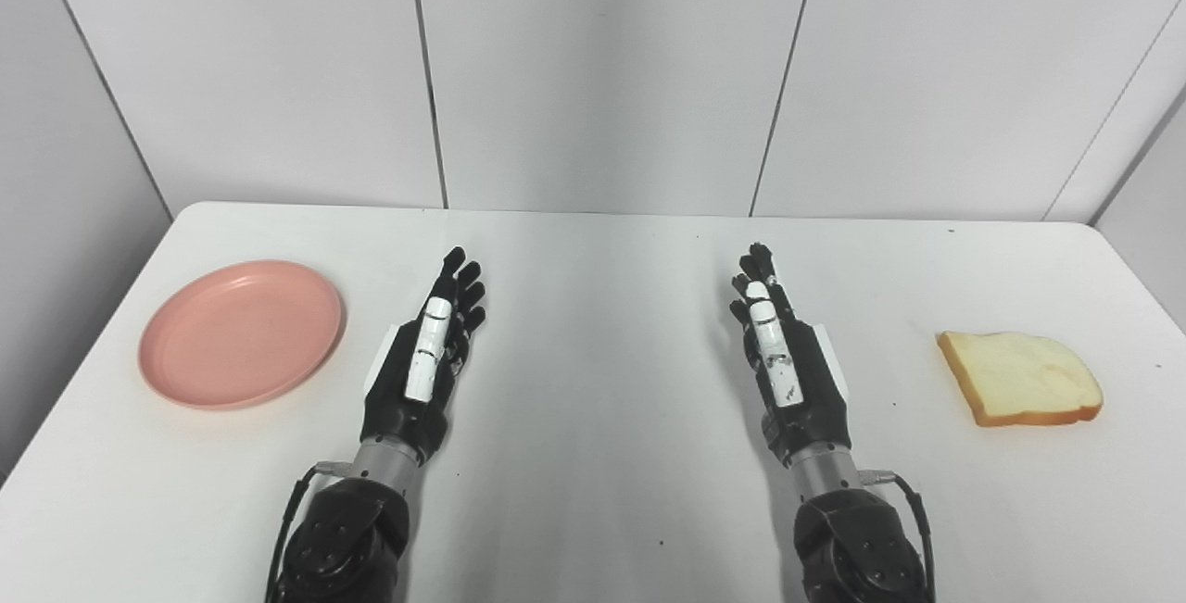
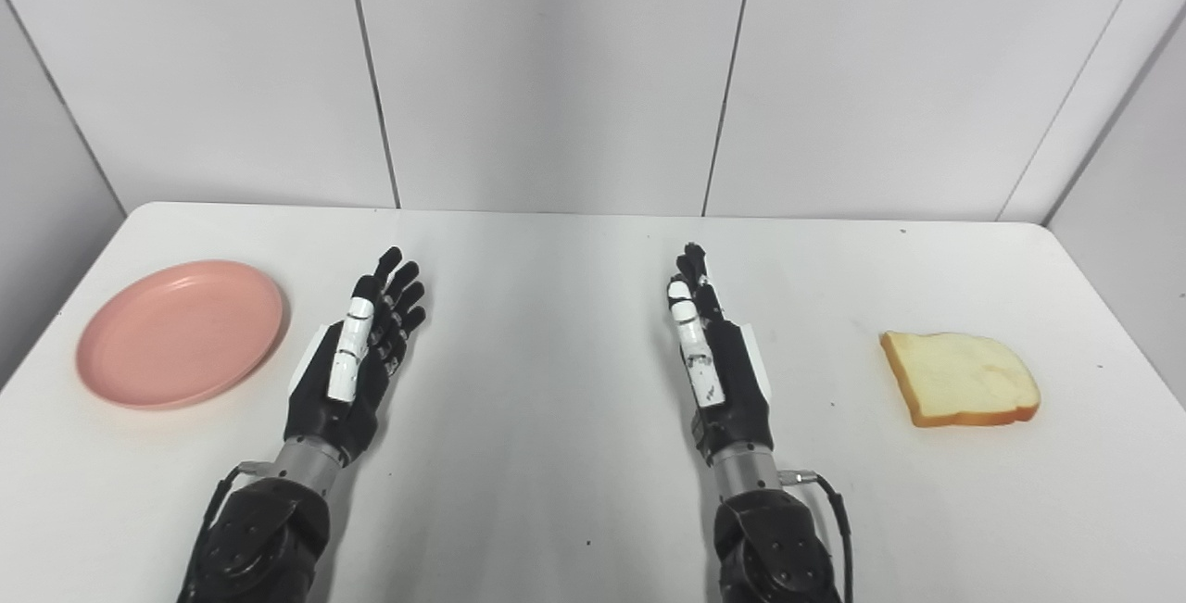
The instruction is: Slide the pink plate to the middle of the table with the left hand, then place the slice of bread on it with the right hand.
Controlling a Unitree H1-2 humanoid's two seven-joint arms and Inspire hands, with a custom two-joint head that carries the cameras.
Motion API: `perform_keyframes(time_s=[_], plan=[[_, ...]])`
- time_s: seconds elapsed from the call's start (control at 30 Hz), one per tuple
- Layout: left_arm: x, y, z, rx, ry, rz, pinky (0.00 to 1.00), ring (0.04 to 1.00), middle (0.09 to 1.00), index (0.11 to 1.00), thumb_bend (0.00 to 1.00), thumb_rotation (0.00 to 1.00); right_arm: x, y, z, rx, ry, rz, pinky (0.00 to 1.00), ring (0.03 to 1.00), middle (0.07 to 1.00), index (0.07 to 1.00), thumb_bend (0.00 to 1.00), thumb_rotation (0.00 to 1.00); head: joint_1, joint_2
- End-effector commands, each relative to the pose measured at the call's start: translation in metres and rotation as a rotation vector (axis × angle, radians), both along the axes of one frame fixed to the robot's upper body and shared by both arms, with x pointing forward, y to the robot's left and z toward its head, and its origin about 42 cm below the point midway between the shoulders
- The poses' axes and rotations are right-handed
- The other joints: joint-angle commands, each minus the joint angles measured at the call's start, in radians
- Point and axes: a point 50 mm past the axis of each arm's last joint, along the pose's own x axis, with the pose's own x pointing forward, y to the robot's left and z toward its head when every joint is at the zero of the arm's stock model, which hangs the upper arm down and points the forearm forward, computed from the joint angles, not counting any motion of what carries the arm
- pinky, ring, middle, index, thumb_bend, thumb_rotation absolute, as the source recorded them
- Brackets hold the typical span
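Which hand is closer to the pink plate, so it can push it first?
The left hand. It rests open right beside the pink plate, while the right hand sits nearer the bread.

Two head cameras side by side, both looking down and forward over the white table (image 1: 593, 455) toward the grey panelled wall (image 1: 593, 66). Arms enter from the bottom edge, so the viewpoint sits close above the near table side. Left eye view is set slightly left, right eye view slightly right: things sit further left in the right eye view. Both share nearly the whole tabletop, back edge and wall
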Motion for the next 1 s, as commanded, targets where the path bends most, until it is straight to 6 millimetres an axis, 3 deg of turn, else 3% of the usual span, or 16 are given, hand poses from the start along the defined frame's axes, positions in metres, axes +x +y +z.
perform_keyframes(time_s=[0.0,0.2,0.43,0.63,0.83,0.97], plan=[[0.006,-0.004,0.015,-0.011,-0.059,-0.007,1.0,1.0,1.0,0.985,0.74,0.94,0.007,0.001,0.02,0.008,-0.078,0.011,1.0,1.0,1.0,1.0,0.56,0.9,0.025,-0.004],[0.007,-0.014,0.012,-0.013,-0.064,-0.011,1.0,1.0,1.0,0.98,0.72,0.95,0.007,-0.007,0.018,0.002,-0.084,0.014,1.0,1.0,1.0,1.0,0.55,0.92,0.123,-0.029],[0.006,-0.031,0.003,-0.004,-0.055,-0.022,1.0,1.0,1.0,0.975,0.73,0.95,0.005,-0.024,0.011,0.007,-0.09,-0.014,1.0,1.0,1.0,1.0,0.52,0.92,0.249,-0.097],[0.009,-0.042,-0.002,0.0,-0.063,-0.014,1.0,1.0,1.0,0.976,0.72,0.96,0.007,-0.035,0.007,-0.005,-0.078,-0.016,1.0,1.0,1.0,1.0,0.53,0.92,0.318,-0.128],[0.013,-0.047,-0.001,-0.007,-0.076,0.004,1.0,1.0,1.0,0.977,0.72,0.96,0.005,-0.039,0.01,0.012,-0.075,-0.008,1.0,1.0,1.0,1.0,0.45,0.96,0.392,-0.159],[0.016,-0.047,0.0,-0.014,-0.087,0.015,1.0,1.0,1.0,0.99,0.72,0.98,0.006,-0.042,0.01,0.002,-0.08,0.005,1.0,1.0,1.0,1.0,0.49,0.97,0.413,-0.173]])
